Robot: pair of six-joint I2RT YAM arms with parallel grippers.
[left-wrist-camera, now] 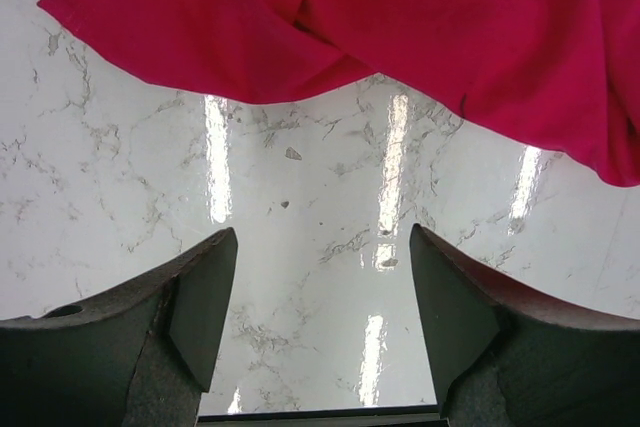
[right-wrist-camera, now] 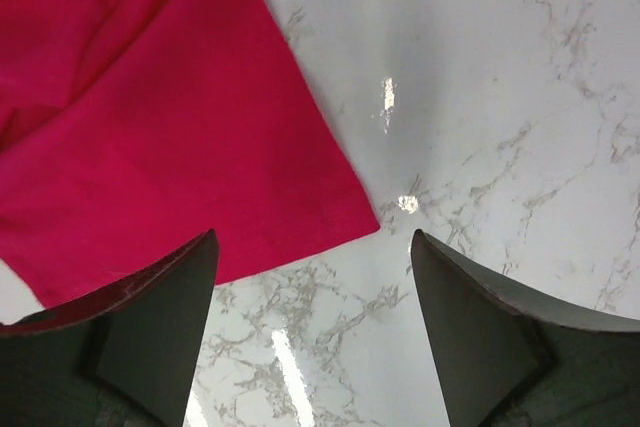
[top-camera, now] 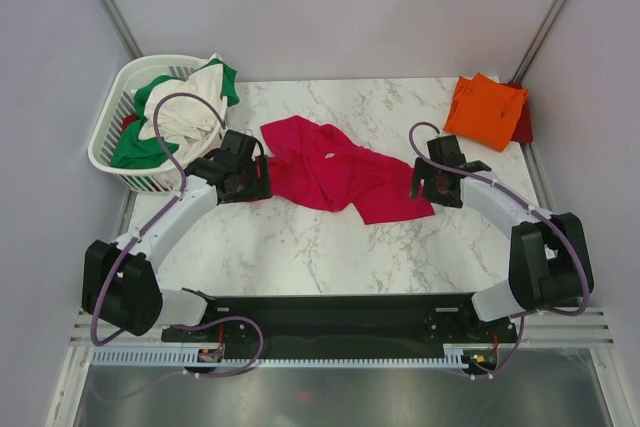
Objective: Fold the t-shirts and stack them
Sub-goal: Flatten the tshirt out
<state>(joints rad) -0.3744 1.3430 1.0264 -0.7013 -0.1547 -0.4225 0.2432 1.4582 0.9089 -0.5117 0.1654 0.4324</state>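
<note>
Plain crimson-pink t-shirt on a glossy white bench with grey marble veining. Orange t-shirt and dark red t-shirt, both plain. Green t-shirt and cream-white t-shirt in a white slatted basket. Left hand and right hand black.

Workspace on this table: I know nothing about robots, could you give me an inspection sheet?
Surface: glossy white marble table.
Job's things: crimson-pink t-shirt crumpled mid-table; orange t-shirt folded far right, over a dark red t-shirt; cream t-shirt and green t-shirt heaped in the white basket, far left.
Clutter: nothing seen.
Grippers: left gripper open, empty, by the pink shirt's left side; right gripper open, empty, by its right side.
Cables: purple cables loop along both arms.
Surroundings: plain pale walls.
</note>
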